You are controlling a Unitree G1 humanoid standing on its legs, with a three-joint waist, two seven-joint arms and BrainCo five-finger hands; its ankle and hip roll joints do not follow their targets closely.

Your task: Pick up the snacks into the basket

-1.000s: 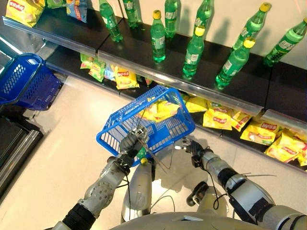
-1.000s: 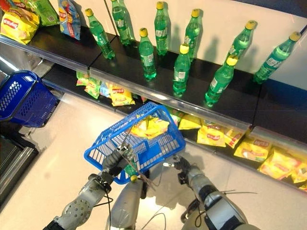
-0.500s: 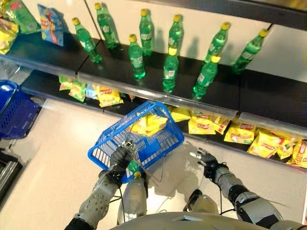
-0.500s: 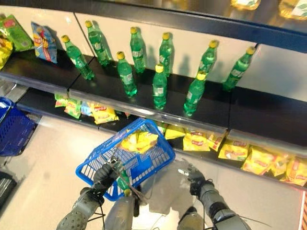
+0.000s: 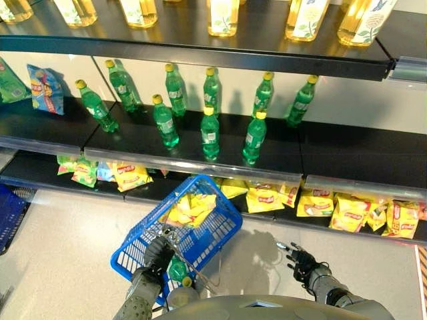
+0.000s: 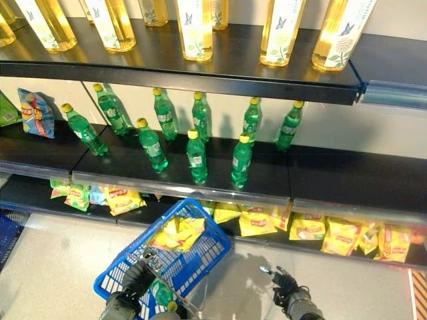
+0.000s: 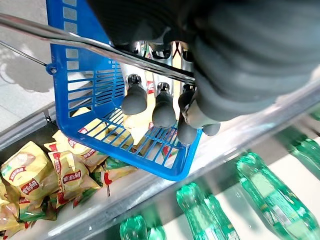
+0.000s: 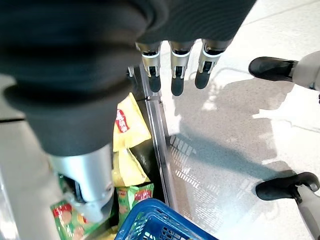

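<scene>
**Basket held low before the snack shelf; view lifted, right robot hand drawn clear**

My left robot hand (image 5: 159, 252) is curled round the wire handle (image 7: 75, 39) of the blue basket (image 5: 220, 230), which hangs tilted in front of the bottom shelf (image 5: 347, 233). Yellow snack bags (image 5: 189, 209) already lie at its far end, with a green bottle (image 5: 177, 269) at the near end. My right robot hand (image 5: 299, 259) is low on the right, over the floor (image 5: 60, 240), fingers (image 8: 175, 82) straight and holding nothing.

Against half a second ago, the whole picture has shifted downward: the camera has tipped up, and a top shelf of yellow bottles (image 5: 223, 12) has come into sight. That shift is the camera's, not the goods'. The right robot hand now sits further from the basket than a second ago. I judge one placing finished and the next reach not yet begun.

More yellow snack bags (image 5: 265, 198) lie along the bottom shelf, just right of the basket and onward to the far right (image 5: 350, 212). The rail (image 5: 200, 167) of the green-bottle shelf (image 5: 347, 157) overhangs them, so a reach must go in low. The floor to the right is open. My own black feet (image 8: 274, 66) stand nearby in the right wrist view.
</scene>
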